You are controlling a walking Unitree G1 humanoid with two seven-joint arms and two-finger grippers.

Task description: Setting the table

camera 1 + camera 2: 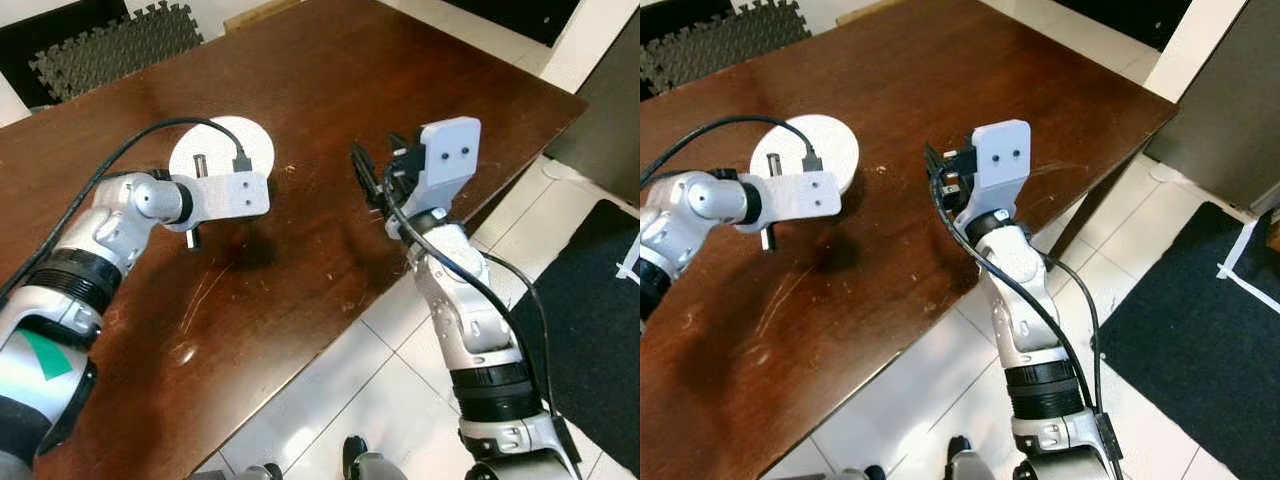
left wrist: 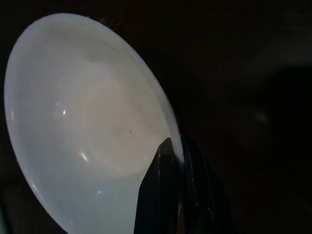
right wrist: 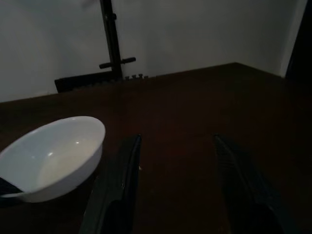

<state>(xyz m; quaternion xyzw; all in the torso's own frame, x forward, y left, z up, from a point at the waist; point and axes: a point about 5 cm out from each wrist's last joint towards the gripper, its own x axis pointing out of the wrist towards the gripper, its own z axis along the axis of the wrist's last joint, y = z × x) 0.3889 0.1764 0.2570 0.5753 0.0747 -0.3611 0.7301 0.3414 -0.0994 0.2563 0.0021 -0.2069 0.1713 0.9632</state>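
Brown table (image 1: 330, 70): left gripper (image 2: 176, 148) pinches white bowl (image 1: 222, 145) rim.

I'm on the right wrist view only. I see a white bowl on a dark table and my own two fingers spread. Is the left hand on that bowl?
Observer: Yes. The left hand pinches the rim of the white bowl; the left wrist view shows one finger inside the rim and one outside.
Operator: Where is my right hand relative to the bowl?
Observer: The right hand is beside the bowl on the robot's right, apart from it, above the table near its right edge.
Operator: What's past that edge?
Observer: White floor tiles, and a black mat farther right.
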